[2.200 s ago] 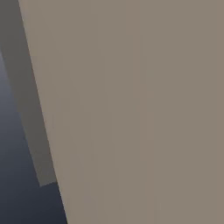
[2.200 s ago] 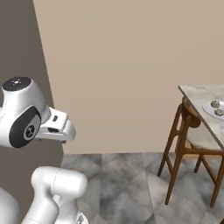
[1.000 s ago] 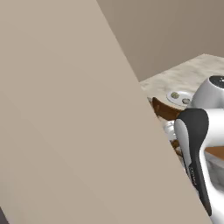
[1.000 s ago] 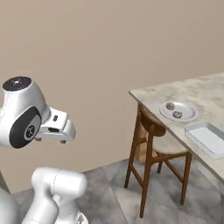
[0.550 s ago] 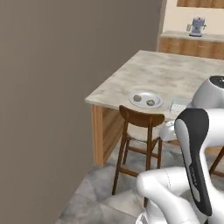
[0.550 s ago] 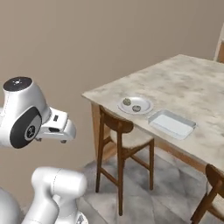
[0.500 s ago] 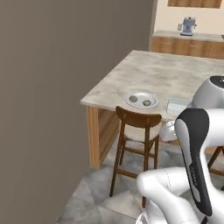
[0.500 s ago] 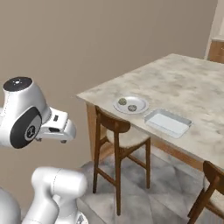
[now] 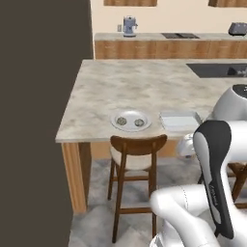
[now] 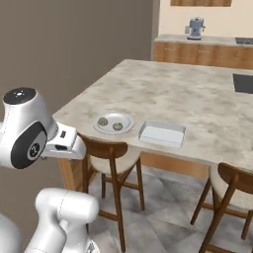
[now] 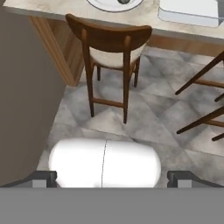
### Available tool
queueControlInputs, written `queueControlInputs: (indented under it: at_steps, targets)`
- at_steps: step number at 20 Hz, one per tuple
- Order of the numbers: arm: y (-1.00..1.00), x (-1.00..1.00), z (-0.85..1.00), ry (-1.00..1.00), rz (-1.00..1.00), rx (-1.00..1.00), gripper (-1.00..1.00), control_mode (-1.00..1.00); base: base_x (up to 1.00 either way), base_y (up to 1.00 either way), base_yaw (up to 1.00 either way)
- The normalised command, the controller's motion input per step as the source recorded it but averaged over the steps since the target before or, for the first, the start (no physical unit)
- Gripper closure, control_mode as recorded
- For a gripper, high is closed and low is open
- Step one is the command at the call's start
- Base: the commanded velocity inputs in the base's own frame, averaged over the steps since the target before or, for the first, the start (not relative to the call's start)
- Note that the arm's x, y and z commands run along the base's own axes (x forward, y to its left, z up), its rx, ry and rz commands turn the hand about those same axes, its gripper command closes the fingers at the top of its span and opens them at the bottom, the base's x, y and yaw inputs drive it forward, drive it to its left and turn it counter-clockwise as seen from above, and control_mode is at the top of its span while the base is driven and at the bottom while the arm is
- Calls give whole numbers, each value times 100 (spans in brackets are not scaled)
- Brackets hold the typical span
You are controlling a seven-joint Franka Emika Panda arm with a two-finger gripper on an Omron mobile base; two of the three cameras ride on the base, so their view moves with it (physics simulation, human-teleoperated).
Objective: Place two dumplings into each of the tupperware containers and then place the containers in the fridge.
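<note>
Counter (image 9: pixel 120 82) of mottled beige stone forms a broad island on wooden supports, with grey tiled floor (image 11: pixel 144 113) beneath. A dark panel wall (image 9: pixel 34 120) stands at the left. Along the far wall runs a wood-fronted counter (image 9: pixel 159 47) carrying a small blue-grey coffee machine (image 9: pixel 129 25), a dark cooktop (image 9: pixel 179 35) and a grey appliance (image 9: pixel 237 28) at the right end. A dark sink recess (image 9: pixel 217 70) sits in the island's right part.

Count on the island: one round white plate (image 9: pixel 130 119) near the front edge, holding two dumplings (image 9: pixel 121 121), side by side and apart. One container (image 9: pixel 180 120), pale and rectangular, lies just right of the plate, not touching it; nothing is seen in it. Two wooden chairs: one chair (image 9: pixel 135 169) tucked directly below the plate, a second chair (image 10: pixel 232 197) further right.

Arm is folded upright above the base, well back from the island, elbow raised, hand aimed down at the floor. In the hand view the gripper (image 11: pixel 112 177) shows its two tips set wide apart, holding nothing.
</note>
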Motion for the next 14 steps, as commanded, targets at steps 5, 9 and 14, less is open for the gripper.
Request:
queueControlInputs:
  at_steps: [5, 9, 14]
  targets:
    - [0, 0, 0, 0, 0, 0, -100, 100, 62, 44, -34]
    - [0, 0, 0, 0, 0, 0, -100, 100, 73, -1, -4]
    - [0, 0, 0, 0, 0, 0, -100, 100, 44, -6, -20]
